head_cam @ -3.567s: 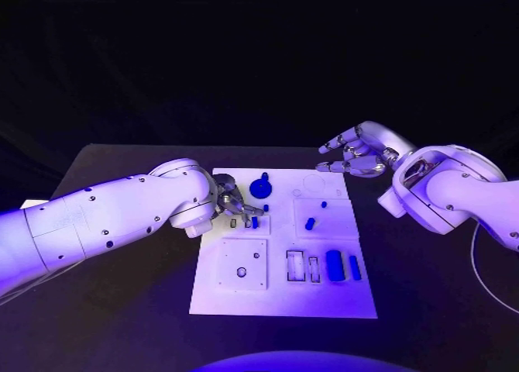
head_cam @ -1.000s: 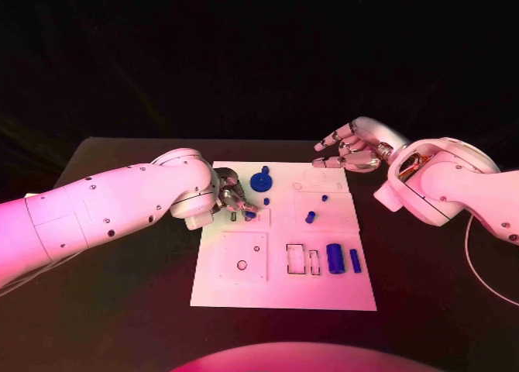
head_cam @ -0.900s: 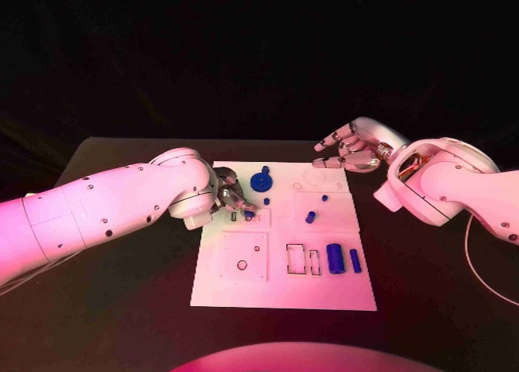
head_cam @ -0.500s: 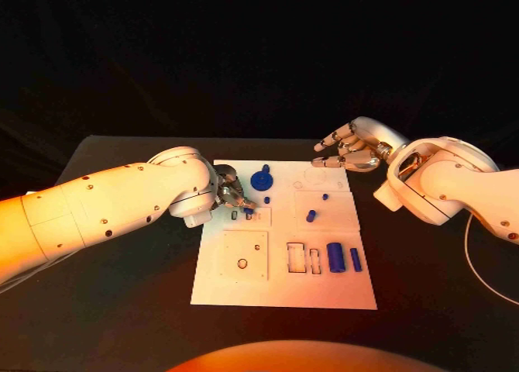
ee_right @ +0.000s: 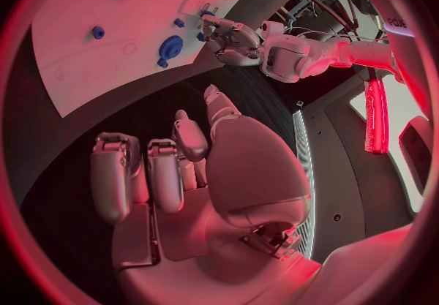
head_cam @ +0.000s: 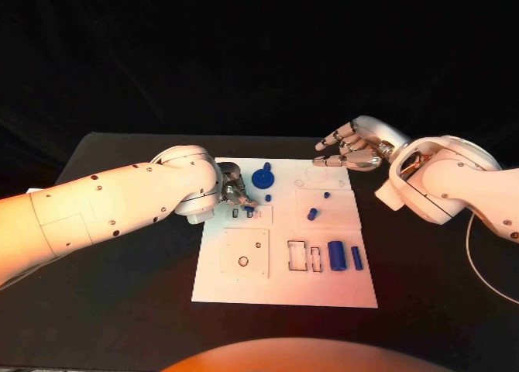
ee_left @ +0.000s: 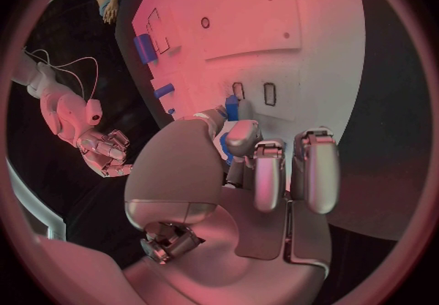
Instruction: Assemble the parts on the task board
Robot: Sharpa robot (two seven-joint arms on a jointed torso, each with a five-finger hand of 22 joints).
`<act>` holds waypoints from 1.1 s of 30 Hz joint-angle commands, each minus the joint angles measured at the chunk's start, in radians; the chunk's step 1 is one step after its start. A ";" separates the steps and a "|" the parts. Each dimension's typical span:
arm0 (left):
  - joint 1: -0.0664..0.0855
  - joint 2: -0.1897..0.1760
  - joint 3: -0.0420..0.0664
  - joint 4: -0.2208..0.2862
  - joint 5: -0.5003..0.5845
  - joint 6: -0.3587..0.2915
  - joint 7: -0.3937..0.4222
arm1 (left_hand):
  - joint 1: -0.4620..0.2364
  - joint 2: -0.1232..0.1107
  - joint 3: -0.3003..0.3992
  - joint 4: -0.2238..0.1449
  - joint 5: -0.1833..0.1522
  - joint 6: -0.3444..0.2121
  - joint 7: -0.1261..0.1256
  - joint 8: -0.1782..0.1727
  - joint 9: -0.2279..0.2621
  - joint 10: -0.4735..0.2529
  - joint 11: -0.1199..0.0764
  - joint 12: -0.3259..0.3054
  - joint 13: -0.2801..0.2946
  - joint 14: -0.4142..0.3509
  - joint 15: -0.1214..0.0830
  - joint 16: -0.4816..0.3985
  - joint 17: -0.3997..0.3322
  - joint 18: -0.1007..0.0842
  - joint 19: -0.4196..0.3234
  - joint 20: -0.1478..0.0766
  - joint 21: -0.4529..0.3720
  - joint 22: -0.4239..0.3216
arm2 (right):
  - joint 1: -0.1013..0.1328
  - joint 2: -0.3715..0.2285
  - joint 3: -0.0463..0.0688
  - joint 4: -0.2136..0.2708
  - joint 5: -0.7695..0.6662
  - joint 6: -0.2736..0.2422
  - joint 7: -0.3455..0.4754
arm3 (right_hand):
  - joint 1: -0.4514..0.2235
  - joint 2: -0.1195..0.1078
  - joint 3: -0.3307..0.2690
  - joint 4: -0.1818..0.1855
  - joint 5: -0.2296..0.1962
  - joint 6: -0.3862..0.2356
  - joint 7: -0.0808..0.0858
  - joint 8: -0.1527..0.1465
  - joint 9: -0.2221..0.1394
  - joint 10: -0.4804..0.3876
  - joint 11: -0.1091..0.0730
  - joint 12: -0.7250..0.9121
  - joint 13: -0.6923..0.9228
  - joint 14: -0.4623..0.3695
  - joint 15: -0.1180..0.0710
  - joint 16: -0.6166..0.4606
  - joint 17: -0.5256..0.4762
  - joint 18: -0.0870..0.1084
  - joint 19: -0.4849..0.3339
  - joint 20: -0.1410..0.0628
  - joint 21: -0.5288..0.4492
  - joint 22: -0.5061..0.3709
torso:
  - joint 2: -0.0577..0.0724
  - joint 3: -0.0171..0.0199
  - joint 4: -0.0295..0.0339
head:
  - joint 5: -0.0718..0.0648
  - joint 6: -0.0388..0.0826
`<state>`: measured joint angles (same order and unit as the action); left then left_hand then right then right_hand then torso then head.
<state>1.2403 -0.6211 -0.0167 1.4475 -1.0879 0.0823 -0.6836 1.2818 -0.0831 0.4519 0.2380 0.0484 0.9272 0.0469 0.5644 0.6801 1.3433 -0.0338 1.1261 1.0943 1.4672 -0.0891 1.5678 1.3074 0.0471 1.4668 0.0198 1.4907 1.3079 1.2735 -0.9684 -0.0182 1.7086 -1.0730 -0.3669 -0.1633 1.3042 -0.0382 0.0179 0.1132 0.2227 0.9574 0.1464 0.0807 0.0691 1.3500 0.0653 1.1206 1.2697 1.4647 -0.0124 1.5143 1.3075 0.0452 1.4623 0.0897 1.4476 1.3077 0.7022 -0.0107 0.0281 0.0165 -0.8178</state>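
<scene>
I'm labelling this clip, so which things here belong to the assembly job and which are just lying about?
Job:
white task board
small blue part pinched by the silver left hand
round blue gear-shaped part
blue cylinder part
slim blue bar part

Lying about:
thin white cable on the black table

1 task board (head_cam: pixel 284 291), 2 hands: left hand (head_cam: pixel 236 197), right hand (head_cam: pixel 351 152); roughly 7 blue parts (head_cam: pixel 335 255), some partly hidden.
</scene>
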 commanded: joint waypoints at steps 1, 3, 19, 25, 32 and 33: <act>0.000 0.002 0.000 0.003 -0.040 0.059 -0.022 | -0.004 -0.006 0.157 -0.148 0.005 0.001 -0.007 0.004 0.003 0.006 0.002 0.000 0.000 0.104 0.002 0.003 0.263 -0.016 0.038 0.004 0.000 0.134 | -0.001 0.001 0.000 0.000 0.000 0.016 0.007 | -0.011 -0.002 -0.005 0.002 0.007 0.007 0.001 0.003 0.001 -0.003 -0.006 -0.002 -0.001 0.084 -0.004 -0.006 0.174 0.008 -0.003 -0.002 -0.003 0.017 | -0.001 0.0003 0.0011 | 0.001 -0.002; 0.000 0.002 0.000 0.003 -0.041 0.073 -0.027 | -0.005 -0.007 0.158 -0.149 0.005 0.001 -0.007 0.004 0.004 0.005 0.002 -0.002 -0.002 0.104 0.002 0.003 0.263 -0.016 0.038 0.004 0.000 0.133 | -0.001 0.002 0.000 0.000 0.000 0.015 0.009 | -0.011 -0.002 -0.005 0.002 0.007 0.007 0.001 0.003 0.001 -0.003 -0.006 -0.002 -0.001 0.084 -0.004 -0.006 0.174 0.008 -0.003 -0.002 -0.003 0.017 | -0.001 0.0007 0.0010 | 0.000 0.001; -0.001 0.000 -0.001 0.003 -0.043 0.132 -0.047 | -0.007 -0.007 0.160 -0.150 0.005 0.002 -0.007 0.004 0.004 0.003 0.002 -0.006 -0.006 0.104 0.002 0.003 0.263 -0.015 0.037 0.004 -0.001 0.132 | -0.001 0.004 0.000 -0.001 0.001 0.024 0.010 | -0.013 0.000 -0.007 0.005 0.009 0.008 0.001 0.004 0.001 -0.003 -0.006 -0.002 -0.002 0.084 -0.004 -0.006 0.174 0.008 -0.004 -0.002 -0.005 0.014 | -0.001 0.0005 0.0010 | 0.000 -0.002; -0.001 0.001 -0.001 0.004 -0.043 0.134 -0.047 | -0.007 -0.007 0.160 -0.150 0.005 0.002 -0.007 0.004 0.004 0.003 0.002 -0.006 -0.006 0.104 0.002 0.003 0.263 -0.015 0.037 0.004 -0.001 0.132 | -0.001 0.005 0.000 -0.001 0.001 0.028 0.010 | -0.013 0.000 -0.008 0.005 0.011 0.009 0.000 0.004 0.001 -0.003 -0.006 -0.002 -0.002 0.084 -0.004 -0.007 0.173 0.008 -0.004 -0.002 -0.005 0.014 | 0.000 0.0004 -0.0002 | 0.002 -0.003; -0.001 0.002 -0.001 0.005 -0.042 0.133 -0.046 | -0.008 -0.008 0.162 -0.152 0.005 0.002 -0.007 0.005 0.005 0.003 0.002 -0.007 -0.007 0.104 0.002 0.003 0.263 -0.015 0.037 0.004 -0.001 0.133 | -0.001 0.005 0.000 0.000 0.001 0.030 0.010 | -0.013 0.001 -0.008 0.005 0.012 0.010 0.000 0.005 0.002 -0.004 -0.006 -0.002 -0.002 0.084 -0.004 -0.007 0.173 0.009 -0.005 -0.002 -0.006 0.013 | 0.000 0.0015 0.0000 | 0.002 -0.005; -0.001 0.003 -0.001 0.005 -0.041 0.133 -0.046 | -0.009 -0.008 0.162 -0.152 0.005 0.003 -0.007 0.005 0.006 0.004 0.002 -0.006 -0.006 0.104 0.002 0.003 0.263 -0.016 0.038 0.004 -0.001 0.134 | -0.001 0.005 0.000 0.000 0.001 0.030 0.010 | -0.013 0.001 -0.008 0.005 0.012 0.010 0.000 0.005 0.002 -0.004 -0.006 -0.002 -0.002 0.084 -0.004 -0.007 0.173 0.009 -0.005 -0.002 -0.006 0.012 | 0.000 0.0016 0.0000 | 0.002 -0.005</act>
<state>1.2418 -0.6201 -0.0156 1.4510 -1.1261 0.1843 -0.6905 1.2692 -0.0956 0.4672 0.2283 0.0500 0.9293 0.0474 0.5655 0.6853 1.3418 -0.0321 1.1261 1.0891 1.4673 -0.0891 1.5677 1.3080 0.0472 1.4667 0.0198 1.4907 1.3076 1.2730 -0.9640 -0.0185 1.7077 -1.0694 -0.3517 -0.1611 1.3023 -0.0363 0.0138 0.1173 0.2321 0.9606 0.1433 0.0807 0.0697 1.3500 0.0653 1.1206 1.2689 1.4647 -0.0125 1.5103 1.3080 0.0452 1.4623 0.0897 1.4477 1.3074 0.7018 -0.0095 0.0281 0.0186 -0.8227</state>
